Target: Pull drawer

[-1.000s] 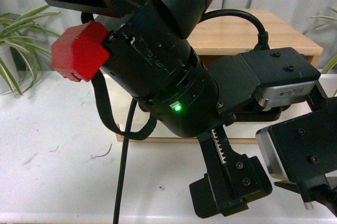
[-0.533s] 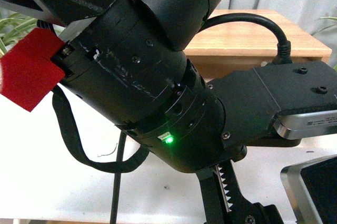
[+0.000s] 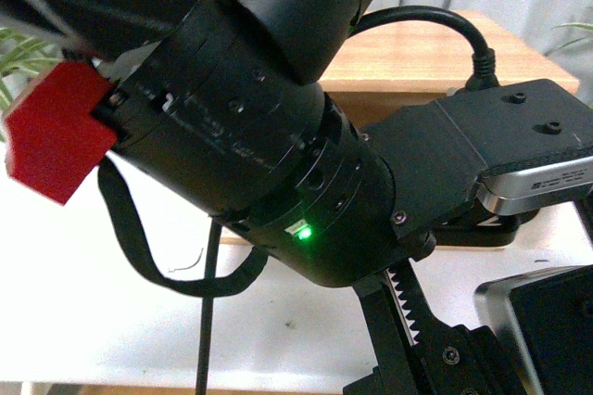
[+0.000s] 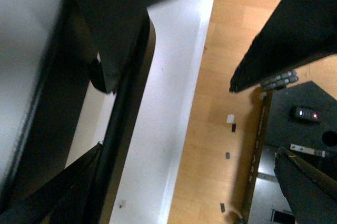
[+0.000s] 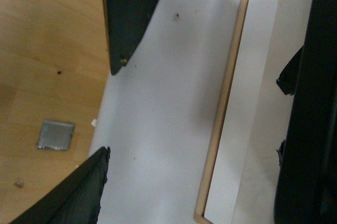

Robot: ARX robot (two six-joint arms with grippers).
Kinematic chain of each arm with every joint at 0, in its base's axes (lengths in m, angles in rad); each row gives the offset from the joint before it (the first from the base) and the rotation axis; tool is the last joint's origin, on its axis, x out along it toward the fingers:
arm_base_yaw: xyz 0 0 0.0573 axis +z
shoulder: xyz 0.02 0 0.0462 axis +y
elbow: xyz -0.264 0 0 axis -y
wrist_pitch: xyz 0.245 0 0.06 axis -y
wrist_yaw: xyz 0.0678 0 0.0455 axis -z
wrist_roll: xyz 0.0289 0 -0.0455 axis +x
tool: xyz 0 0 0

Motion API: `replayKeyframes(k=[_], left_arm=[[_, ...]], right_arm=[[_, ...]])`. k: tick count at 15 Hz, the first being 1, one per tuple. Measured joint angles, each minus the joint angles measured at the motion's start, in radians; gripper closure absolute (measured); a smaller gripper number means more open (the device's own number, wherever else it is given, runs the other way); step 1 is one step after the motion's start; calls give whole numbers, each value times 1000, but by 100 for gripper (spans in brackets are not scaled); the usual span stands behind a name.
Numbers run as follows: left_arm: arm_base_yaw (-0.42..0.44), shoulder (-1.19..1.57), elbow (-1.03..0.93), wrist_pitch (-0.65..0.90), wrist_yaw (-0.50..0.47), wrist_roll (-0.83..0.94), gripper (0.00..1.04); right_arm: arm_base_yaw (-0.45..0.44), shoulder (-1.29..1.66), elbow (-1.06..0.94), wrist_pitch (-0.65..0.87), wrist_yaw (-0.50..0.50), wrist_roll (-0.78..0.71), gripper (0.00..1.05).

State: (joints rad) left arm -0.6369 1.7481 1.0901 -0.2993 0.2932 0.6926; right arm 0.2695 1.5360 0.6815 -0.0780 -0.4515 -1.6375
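Observation:
The drawer's black bar handle shows in part. In the front view my left arm (image 3: 259, 135) hides much of the cabinet below its wooden top (image 3: 417, 52). My left gripper (image 4: 189, 150) is open over the white table edge (image 4: 168, 92) and the floor, holding nothing. A long dark bar-like shape (image 4: 124, 113) runs beside that edge; I cannot tell what it is. My right gripper (image 5: 195, 150) is open above the white table (image 5: 158, 103). Next to it lies a white panel (image 5: 253, 77) with a light wood edge (image 5: 221, 124), its black bar handle visible.
A red block (image 3: 56, 131) is fixed to my left arm, and a black cable (image 3: 208, 321) hangs from it. My right arm's wrist (image 3: 547, 321) sits low right. Plant leaves (image 3: 18, 52) stand far left. The wooden floor (image 5: 47, 50) lies beyond the table edge.
My left arm has come closer to the front camera and now fills much of the view. Both grippers have dropped partly out of the bottom of the frame.

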Motion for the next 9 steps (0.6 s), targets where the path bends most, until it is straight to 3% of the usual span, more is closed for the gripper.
replayKeyframes(k=[4, 7, 9], left_arm=[[0, -12, -15, 18, 20, -21, 7], [27, -32, -26, 50, 21, -35, 7], [66, -111, -64, 100, 70, -123, 7]], right_arm=[[6, 1, -19, 30, 14, 24, 6], [24, 14, -46, 148, 39, 28, 6], [38, -42, -47, 177, 35, 122, 6]])
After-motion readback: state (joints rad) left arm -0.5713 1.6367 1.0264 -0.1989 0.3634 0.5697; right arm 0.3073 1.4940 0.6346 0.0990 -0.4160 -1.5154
